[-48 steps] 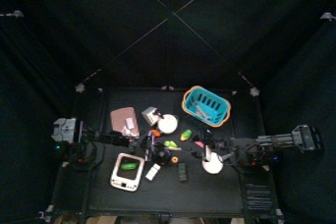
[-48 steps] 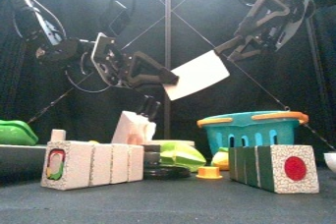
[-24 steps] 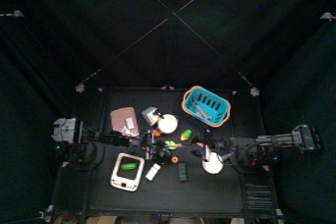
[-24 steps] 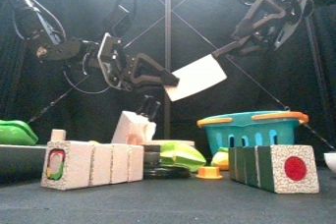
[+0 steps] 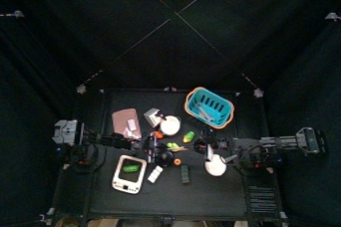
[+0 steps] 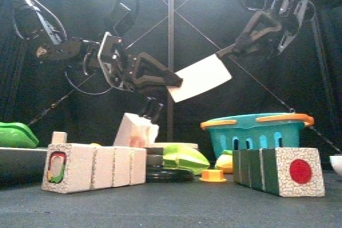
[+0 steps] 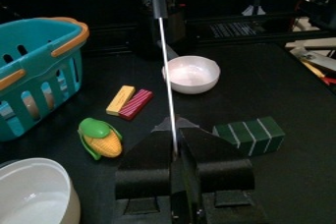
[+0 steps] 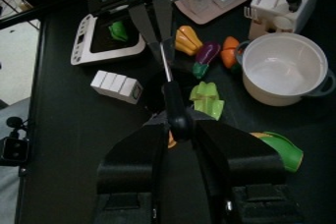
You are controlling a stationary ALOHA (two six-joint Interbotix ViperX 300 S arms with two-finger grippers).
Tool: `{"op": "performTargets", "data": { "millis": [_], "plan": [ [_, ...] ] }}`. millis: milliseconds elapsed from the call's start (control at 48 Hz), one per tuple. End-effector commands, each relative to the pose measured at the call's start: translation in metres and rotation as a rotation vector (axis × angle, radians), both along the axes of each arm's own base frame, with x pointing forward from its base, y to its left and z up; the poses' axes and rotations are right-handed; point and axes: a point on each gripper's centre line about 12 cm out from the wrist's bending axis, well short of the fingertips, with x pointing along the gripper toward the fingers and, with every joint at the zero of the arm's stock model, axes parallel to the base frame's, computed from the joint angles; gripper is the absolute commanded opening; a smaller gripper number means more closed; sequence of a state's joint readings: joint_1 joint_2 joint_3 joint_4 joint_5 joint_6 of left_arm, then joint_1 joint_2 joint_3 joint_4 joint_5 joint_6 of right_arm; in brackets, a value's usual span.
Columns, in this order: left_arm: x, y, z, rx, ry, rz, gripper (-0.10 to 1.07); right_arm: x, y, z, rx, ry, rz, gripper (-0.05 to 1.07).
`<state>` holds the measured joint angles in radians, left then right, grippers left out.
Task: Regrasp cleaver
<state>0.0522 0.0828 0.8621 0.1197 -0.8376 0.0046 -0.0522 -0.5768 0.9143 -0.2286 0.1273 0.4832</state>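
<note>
The cleaver [image 6: 201, 77] hangs in the air above the middle of the table [image 6: 174, 210], its pale blade broadside to the front camera and tilted up towards 2 o'clock. The left pincer [image 6: 155, 75] is clamped on the blade at its 9 o'clock end. The right pincer [image 6: 241, 46] sits on the handle at the blade's 2 o'clock corner, with the handle running up between its two halves in the right wrist view. It has most likely closed on the handle.

As a judgement, the regrasp is about halfway done. The cleaver is lifted and presented, and the second arm is in place. The new grip still has to be made firm, and the left pincer then has to let go.

By count there is one cleaver and two pincers. One teal basket [image 6: 254, 132] stands at 4 o'clock from the blade. The left wrist view shows two white bowls, a small one [image 7: 191, 73] and a larger one [image 7: 27, 194], and one toy corn cob [image 7: 98, 138]. Two sliced blocks stand at the front, a pale one [image 6: 94, 165] and a dark green one [image 6: 281, 167].
</note>
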Motion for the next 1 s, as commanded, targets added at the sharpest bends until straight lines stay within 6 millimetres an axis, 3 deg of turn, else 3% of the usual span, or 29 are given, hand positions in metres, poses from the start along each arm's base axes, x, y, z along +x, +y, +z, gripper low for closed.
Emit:
{"op": "performTargets", "data": {
  "millis": [0,250,583,729,979],
  "plan": [
    [0.006,0.0,0.011,0.005,-0.037,-0.001,0.4,0.005,-0.002,0.01,0.002,-0.029,-0.007,0.62],
    [0.006,0.0,0.011,0.005,-0.037,-0.003,0.4,0.011,0.0,0.012,-0.011,-0.043,0.011,0.6],
    [0.006,0.0,0.011,0.005,-0.037,-0.003,0.4,0.007,0.001,0.0,-0.002,-0.004,0.006,0.45],
    [0.005,0.0,0.014,0.006,-0.046,-0.001,0.4,0.001,0.003,-0.014,0.023,0.049,0.001,0.44],
    [0.006,0.0,0.019,0.004,-0.071,-0.001,0.4,-0.001,0.007,-0.018,0.033,0.064,0.008,0.44]
  ]
}}
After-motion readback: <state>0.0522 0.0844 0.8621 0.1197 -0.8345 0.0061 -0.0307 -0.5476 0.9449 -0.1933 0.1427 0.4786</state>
